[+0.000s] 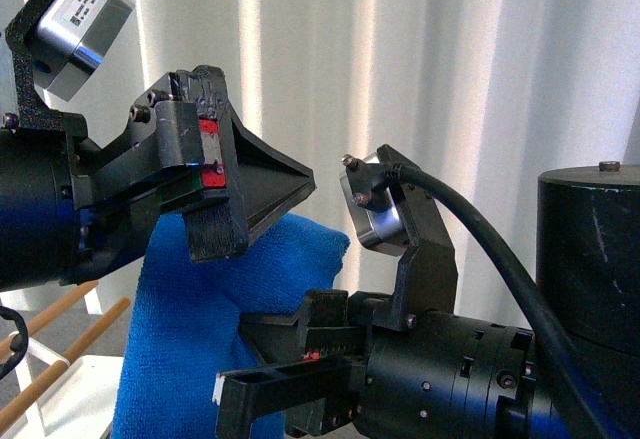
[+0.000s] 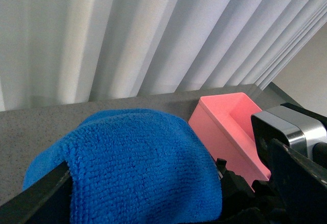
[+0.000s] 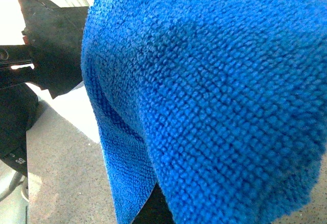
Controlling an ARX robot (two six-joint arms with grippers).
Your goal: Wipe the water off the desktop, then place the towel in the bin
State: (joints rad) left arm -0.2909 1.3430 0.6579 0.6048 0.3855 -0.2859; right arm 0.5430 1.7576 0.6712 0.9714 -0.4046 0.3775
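Front view: the left end effector (image 1: 265, 194) is up high, clenched on the towel (image 1: 190, 339), which hangs free in the air. That looks like carrying height, ready for the drop. The right end effector (image 1: 245, 359) is gripping the cloth too.

Left wrist view: here's what the front misses, the pink bin (image 2: 225, 127) standing on the grey surface (image 2: 30, 127) beyond the draped towel.

Right wrist view: blue pile fills the frame. There's no bin here, only a patch of surface underneath.
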